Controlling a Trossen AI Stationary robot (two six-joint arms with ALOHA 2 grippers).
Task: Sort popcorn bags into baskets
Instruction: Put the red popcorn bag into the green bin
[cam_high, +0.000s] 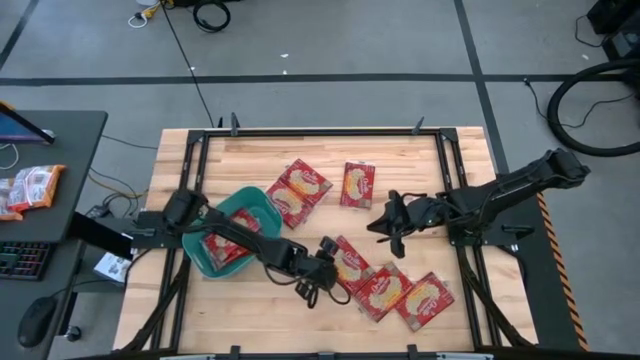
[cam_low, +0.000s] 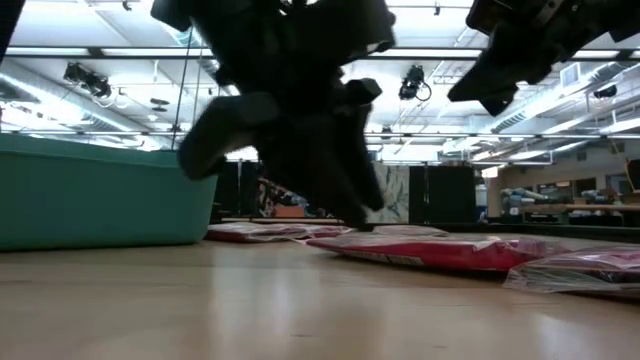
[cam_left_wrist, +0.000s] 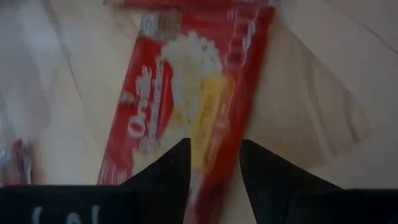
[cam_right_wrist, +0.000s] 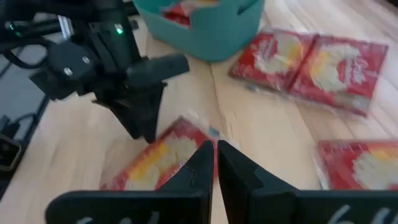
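Sorting just begun: most bags wait on the counter (cam_high: 200, 150).
Left claw (cam_high: 312, 281), fingers a little apart, hangs over a popcorn bag (cam_high: 349, 263); right claw (cam_high: 388, 222), pinched narrow, waits at three o'clock; the teal basket (cam_high: 258, 200) at nine o'clock holds a few bags.

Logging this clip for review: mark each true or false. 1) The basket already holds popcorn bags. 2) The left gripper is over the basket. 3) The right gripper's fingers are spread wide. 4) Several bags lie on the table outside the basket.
1) True: red popcorn bags lie inside the teal basket.
2) False: the left gripper is past the basket, at a popcorn bag on the table.
3) False: the right gripper shows its fingers almost together in its wrist view.
4) True: among them, one bag lies toward the far edge.
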